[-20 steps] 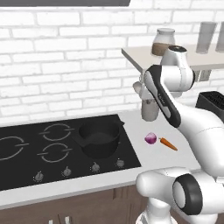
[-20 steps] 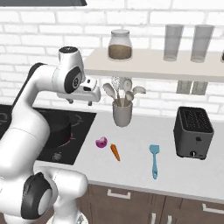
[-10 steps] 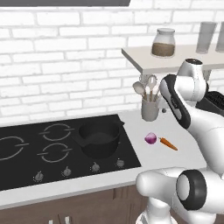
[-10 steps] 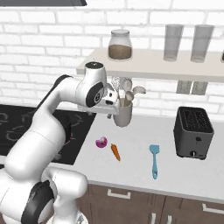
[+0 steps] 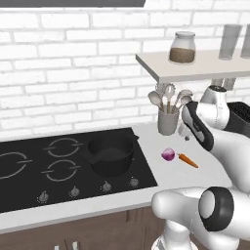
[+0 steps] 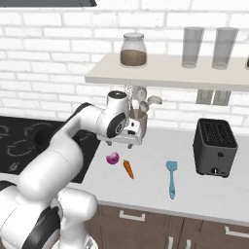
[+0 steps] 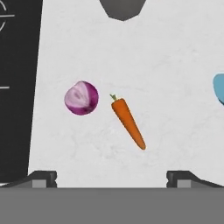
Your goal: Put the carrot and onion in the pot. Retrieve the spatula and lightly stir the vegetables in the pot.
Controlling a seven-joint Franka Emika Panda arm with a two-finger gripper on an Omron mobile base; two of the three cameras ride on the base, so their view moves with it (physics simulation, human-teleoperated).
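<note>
The purple onion (image 7: 81,98) and the orange carrot (image 7: 128,123) lie side by side on the white counter, apart from each other, right of the cooktop; they also show as onion (image 5: 168,155) and carrot (image 5: 187,160). My gripper (image 6: 119,144) hangs open and empty above them, in front of the utensil cup; in the hand view its fingertips (image 7: 41,177) stand wide apart below both vegetables. The black pot (image 5: 111,154) sits on the cooktop's right front burner, nothing visible inside. The light-blue spatula (image 6: 171,177) lies on the counter right of the carrot; its blade (image 7: 218,89) cuts into the hand view's right edge.
A grey utensil cup (image 5: 167,122) with spoons stands against the brick wall behind the vegetables. A shelf (image 6: 165,75) with a jar and glasses hangs above. A dark toaster (image 6: 215,147) stands at the right. The black cooktop (image 5: 29,183) fills the left.
The arm has swung right from over the cooktop and come down in front of the utensil cup, over the onion and carrot. The jaws stayed open. Nothing on the counter moved.
</note>
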